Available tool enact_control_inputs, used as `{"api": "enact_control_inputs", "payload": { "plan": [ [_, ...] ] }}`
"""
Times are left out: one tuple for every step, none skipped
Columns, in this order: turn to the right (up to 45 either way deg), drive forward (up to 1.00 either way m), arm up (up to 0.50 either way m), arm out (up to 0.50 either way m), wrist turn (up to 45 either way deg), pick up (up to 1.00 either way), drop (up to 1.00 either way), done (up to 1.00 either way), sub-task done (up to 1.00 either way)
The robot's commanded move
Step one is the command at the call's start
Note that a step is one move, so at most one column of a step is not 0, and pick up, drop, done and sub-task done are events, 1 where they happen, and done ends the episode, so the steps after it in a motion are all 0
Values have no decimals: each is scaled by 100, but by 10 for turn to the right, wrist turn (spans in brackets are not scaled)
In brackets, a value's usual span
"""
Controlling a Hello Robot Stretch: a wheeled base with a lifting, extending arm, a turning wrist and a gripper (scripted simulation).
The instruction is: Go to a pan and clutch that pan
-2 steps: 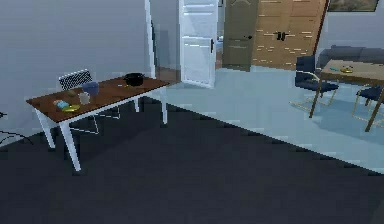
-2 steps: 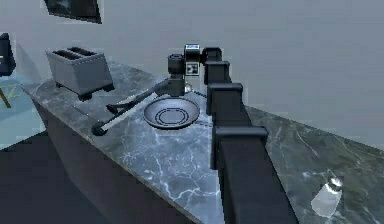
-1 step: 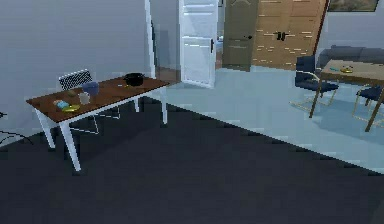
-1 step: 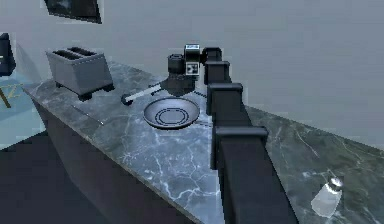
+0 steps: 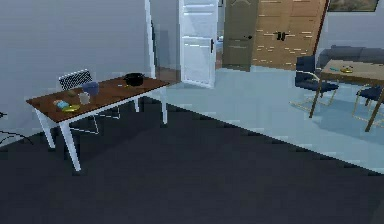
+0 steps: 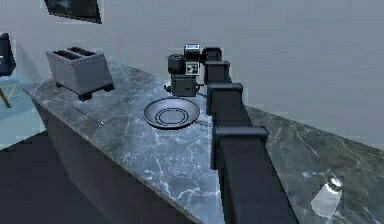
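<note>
Sitting on the marble counter [image 6: 130,135], well to the left of the claw [image 6: 186,90], is a two-slot toaster [image 6: 80,70]. Just below the claw and slightly to its left in the arm side view lies the pan [image 6: 172,113], a shallow round dark dish flat on the counter, its grey bottom showing. Whether the fingers touch it or hang over it cannot be told, nor whether the claw grips anything. Far to the claw's lower right a small clear shaker [image 6: 328,197] stands upright on the counter. The arm [image 6: 245,170] rises as a dark square bar from the bottom edge, reaching out past the pan's right rim, with two white marked squares [image 6: 192,50] at its far end. In the forward view a dark bowl [image 5: 133,79] stands on a brown-topped table [image 5: 110,95].
</note>
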Motion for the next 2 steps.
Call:
{"api": "enact_control_inputs", "payload": {
  "plan": [
    [0,0,0,0,450,0,0,0,0],
    [0,0,0,0,180,0,0,0,0]
  ]
}}
